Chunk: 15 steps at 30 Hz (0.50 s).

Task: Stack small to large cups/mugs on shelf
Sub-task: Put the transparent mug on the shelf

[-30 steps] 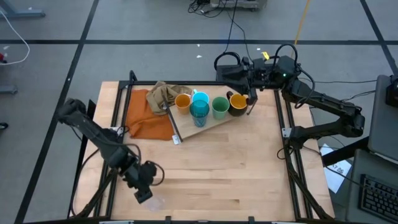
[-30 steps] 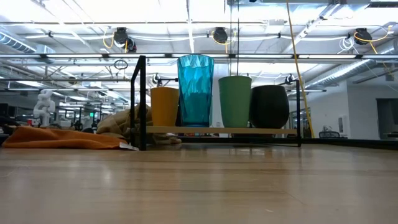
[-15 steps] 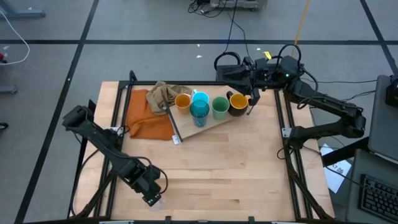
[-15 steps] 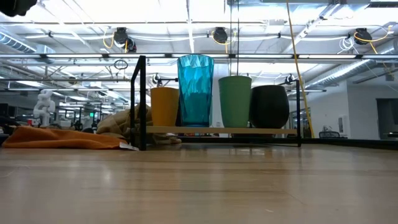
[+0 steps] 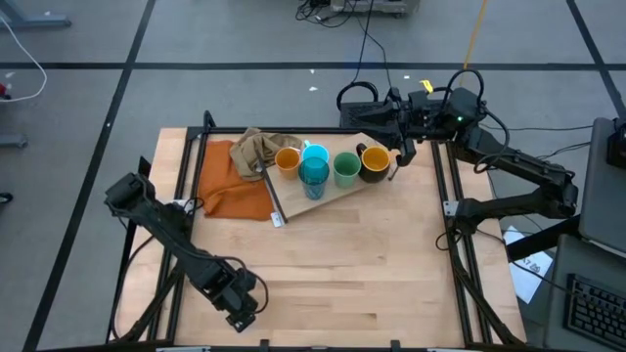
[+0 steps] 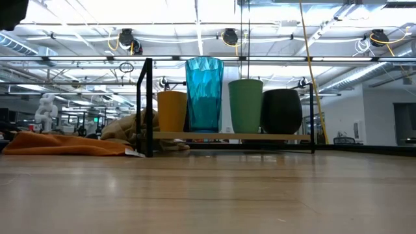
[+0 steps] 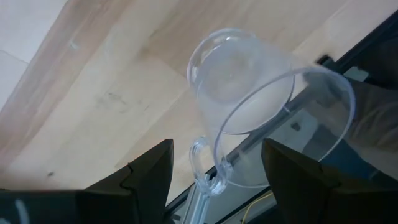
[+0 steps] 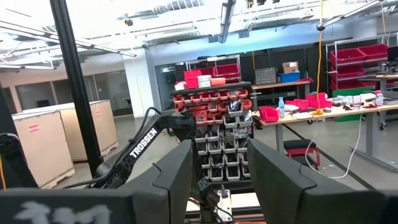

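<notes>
Left hand (image 5: 238, 315) is at the near edge of the surface (image 5: 352, 264), fingers spread on either side of the clear glass (image 7: 261, 112) (standing upright), not clamped. Right hand (image 5: 399, 156) hangs released beside the black mug (image 5: 373, 163) on the shelf (image 6: 227, 136), far side, with the orange cup (image 5: 288, 159), teal tumbler (image 5: 313, 174) and green cup (image 5: 345, 168).

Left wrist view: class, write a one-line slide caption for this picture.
The left pincer stands open around a clear glass standing upright at the wooden table's edge.
</notes>
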### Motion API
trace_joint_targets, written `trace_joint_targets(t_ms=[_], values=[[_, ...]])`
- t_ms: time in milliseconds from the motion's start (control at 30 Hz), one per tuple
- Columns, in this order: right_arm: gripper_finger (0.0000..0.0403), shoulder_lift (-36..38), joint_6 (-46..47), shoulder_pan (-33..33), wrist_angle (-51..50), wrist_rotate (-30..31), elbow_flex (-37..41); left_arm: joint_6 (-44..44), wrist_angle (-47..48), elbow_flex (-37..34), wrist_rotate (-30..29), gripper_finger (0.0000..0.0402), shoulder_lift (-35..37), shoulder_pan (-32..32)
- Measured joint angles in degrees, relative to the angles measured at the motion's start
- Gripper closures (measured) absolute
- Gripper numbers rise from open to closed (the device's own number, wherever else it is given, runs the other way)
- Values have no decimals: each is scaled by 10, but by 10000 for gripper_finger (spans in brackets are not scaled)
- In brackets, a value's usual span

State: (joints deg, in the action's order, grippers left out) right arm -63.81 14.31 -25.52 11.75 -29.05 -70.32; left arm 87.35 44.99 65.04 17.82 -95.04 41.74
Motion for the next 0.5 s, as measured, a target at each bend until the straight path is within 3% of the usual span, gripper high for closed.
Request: trace_joint_targets(t_ms=[500], values=[[259, 0, 0, 0, 0, 0, 0, -11, -15, 0, -21, 158, -2, 3]])
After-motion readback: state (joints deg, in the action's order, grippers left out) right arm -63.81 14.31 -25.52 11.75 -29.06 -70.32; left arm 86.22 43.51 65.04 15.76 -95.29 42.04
